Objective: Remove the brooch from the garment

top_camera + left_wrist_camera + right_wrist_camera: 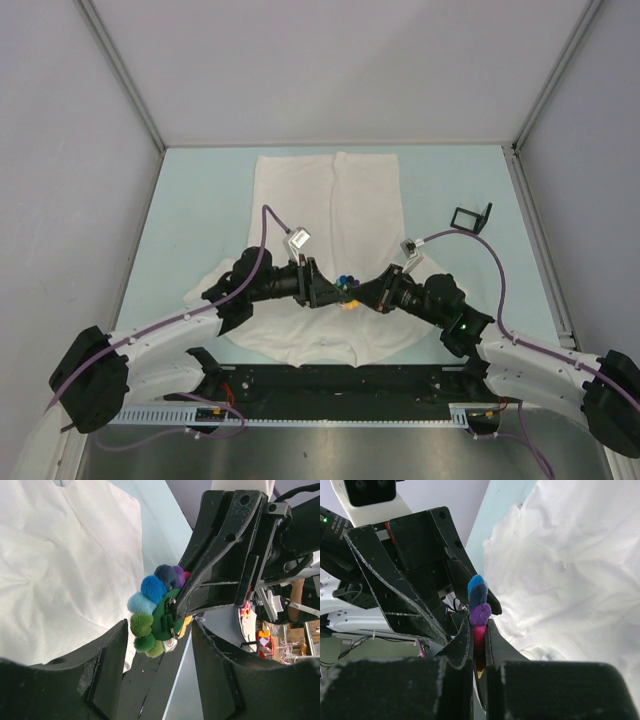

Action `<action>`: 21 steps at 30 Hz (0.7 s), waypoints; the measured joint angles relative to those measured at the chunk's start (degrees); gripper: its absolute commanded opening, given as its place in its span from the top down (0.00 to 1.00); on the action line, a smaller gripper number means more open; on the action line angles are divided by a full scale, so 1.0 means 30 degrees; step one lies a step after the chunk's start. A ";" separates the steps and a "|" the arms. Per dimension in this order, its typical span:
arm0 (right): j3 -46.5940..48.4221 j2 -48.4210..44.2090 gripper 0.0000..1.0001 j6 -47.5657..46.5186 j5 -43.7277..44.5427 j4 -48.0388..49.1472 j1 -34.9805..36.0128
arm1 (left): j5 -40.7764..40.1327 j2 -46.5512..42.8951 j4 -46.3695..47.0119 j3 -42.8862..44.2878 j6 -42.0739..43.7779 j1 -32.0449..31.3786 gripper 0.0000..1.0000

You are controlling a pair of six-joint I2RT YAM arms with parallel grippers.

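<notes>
**Brooch pinched in the right gripper, left jaws wide around it**

The two arms meet nose to nose over the near half of the garment (330, 200), which lies spread flat on the pale blue table (190, 210). The right gripper (477, 630) is clamped tight on the brooch (152, 612), its fingers (462, 645) squeezing the red and orange edge, so the blue and purple petals stick out past the tips. The brooch stands on edge, raised above the white cloth. The left gripper (159, 647) faces it with jaws spread wide and gripping nothing. The brooch sits in the gap between its two fingers (107, 670). I cannot tell whether either finger touches it.
</notes>
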 measured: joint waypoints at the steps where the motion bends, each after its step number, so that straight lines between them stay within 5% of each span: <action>1: 0.0000 0.0000 1.00 -0.0007 0.0058 -0.0124 0.0051 | -0.0015 0.0095 0.0000 0.0029 0.0000 0.0000 0.43; 21: 0.0007 -0.0357 1.00 -0.0357 0.0525 -0.0991 0.0240 | -0.0131 0.0517 0.0051 0.0240 -0.0015 -0.0087 0.65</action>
